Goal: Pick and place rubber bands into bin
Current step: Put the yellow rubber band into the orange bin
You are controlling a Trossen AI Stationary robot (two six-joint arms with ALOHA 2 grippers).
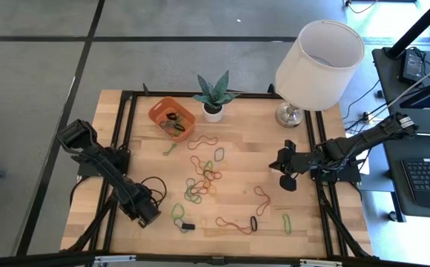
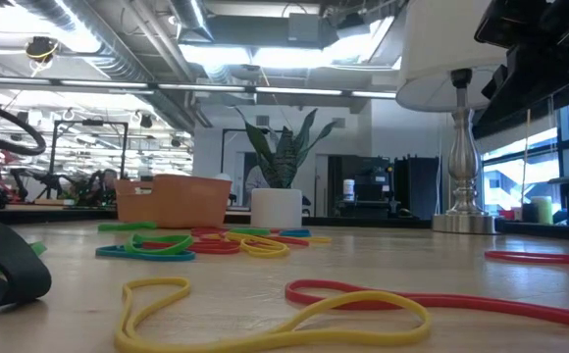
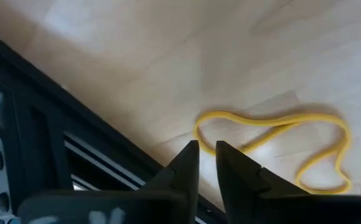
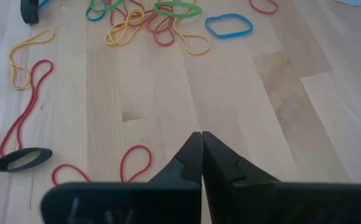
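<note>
Rubber bands in red, green, yellow, blue and black lie scattered flat over the middle and near part of the table. A few rest inside the orange bin, which stands at the far left beside the plant. My left gripper is low over the near left corner. Its fingers are open by a narrow gap, just short of a yellow band lying on the wood. My right gripper is shut above bare wood near the right edge, pointing toward the scattered bands.
A small plant in a white pot stands right of the bin. A lamp with a white shade is at the far right corner. A black band and red loops lie near the table's near edge. Black frame rails border the table.
</note>
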